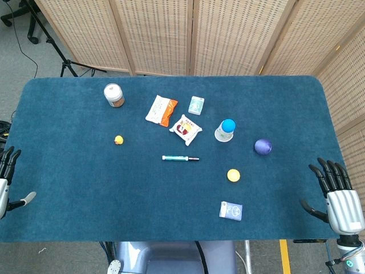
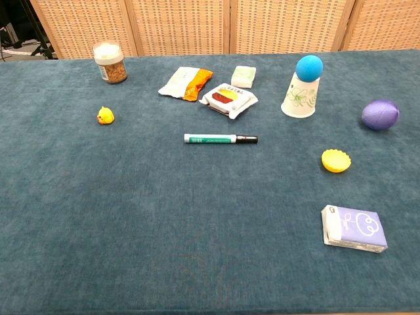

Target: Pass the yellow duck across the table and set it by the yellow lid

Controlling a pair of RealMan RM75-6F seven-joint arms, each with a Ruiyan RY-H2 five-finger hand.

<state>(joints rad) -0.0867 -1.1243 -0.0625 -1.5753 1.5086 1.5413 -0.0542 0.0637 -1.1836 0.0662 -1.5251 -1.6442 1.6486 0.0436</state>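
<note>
My left hand [image 1: 8,177] rests at the desk's left edge, fingers spread, holding nothing; my right hand [image 1: 336,194] waits likewise at the right edge, fingers apart and pointing level forward. No step has begun. The duck [image 1: 118,140] sits untouched on the desk [image 1: 68,200], left of the marker [image 1: 180,158]; the yellow lid [image 1: 233,175] lies well apart, right. Next, I judge, the left hand must reach and grasp the duck.

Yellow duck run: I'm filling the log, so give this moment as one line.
phase: not started | yellow duck: untouched, table's left side | yellow lid: right side | left hand: open, table edge | right hand: open, table edge
</note>
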